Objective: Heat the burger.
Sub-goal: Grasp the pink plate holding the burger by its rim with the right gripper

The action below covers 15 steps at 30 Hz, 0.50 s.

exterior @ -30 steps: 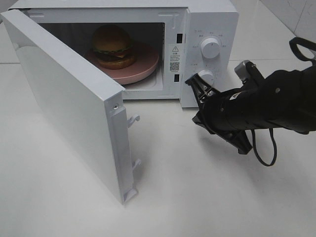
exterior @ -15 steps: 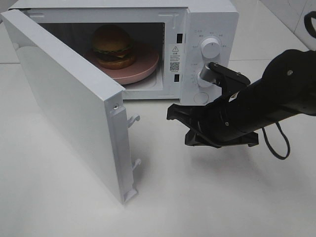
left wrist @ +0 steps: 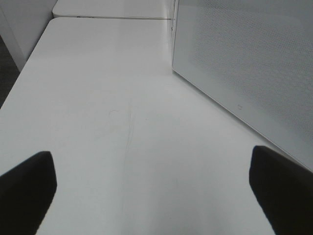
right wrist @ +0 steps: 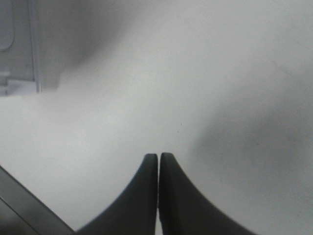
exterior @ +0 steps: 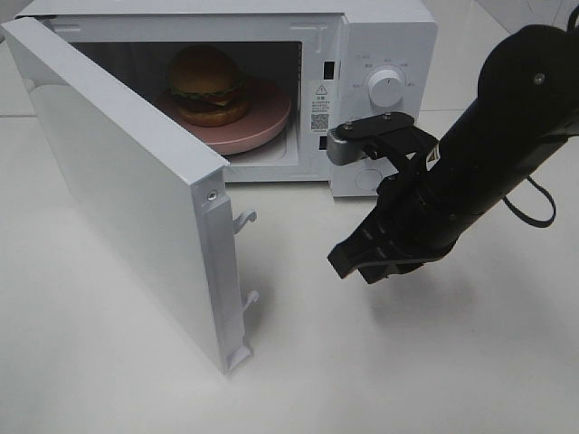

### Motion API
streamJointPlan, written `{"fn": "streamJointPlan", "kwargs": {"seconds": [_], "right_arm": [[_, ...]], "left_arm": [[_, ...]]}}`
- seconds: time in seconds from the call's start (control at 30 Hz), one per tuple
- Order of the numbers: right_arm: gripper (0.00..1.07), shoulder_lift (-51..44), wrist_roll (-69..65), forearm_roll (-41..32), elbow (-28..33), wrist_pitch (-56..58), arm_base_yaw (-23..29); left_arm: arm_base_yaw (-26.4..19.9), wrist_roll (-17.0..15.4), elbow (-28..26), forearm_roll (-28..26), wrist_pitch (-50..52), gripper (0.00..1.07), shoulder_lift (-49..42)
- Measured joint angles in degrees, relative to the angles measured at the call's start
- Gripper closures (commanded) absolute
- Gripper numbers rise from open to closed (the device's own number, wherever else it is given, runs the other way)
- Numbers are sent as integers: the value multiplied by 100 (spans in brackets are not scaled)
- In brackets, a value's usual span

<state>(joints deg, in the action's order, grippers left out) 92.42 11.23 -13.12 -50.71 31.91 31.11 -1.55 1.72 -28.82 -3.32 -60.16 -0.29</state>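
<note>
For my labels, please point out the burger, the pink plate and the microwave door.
burger (exterior: 206,77), exterior high view, top bun.
pink plate (exterior: 267,122), exterior high view, bare front rim.
microwave door (exterior: 118,199), exterior high view, inner face.

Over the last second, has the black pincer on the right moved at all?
Yes. The black right pincer, shut, has pulled back from the white metal microwave, out over the white tabletop in front of it.

I'm looking at a plain white table (exterior: 407,371), smooth and slightly glossy. A white microwave (exterior: 403,45) stands directly on it, toward the back, with its door (exterior: 118,190) swung open.
</note>
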Motion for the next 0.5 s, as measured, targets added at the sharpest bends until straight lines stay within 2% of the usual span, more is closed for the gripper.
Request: {"fn": "streamJointPlan", "kwargs": {"seconds": [0.23,0.37,0.4,0.47,0.5], "right_arm": [[102,-6,2303,206,-155,745,0],[101,-6,3031,286,-183,819,0],[101,-17,3644,372,-189,814,0],[101,-23,3913,407,-189,814,0],[99,-29,4584,453,-195,785,0]], "left_arm": [[0,0,0,0,0,6,0],[0,0,0,0,0,6,0],[0,0,0,0,0,6,0],[0,0,0,0,0,6,0],[0,0,0,0,0,6,0]]}}
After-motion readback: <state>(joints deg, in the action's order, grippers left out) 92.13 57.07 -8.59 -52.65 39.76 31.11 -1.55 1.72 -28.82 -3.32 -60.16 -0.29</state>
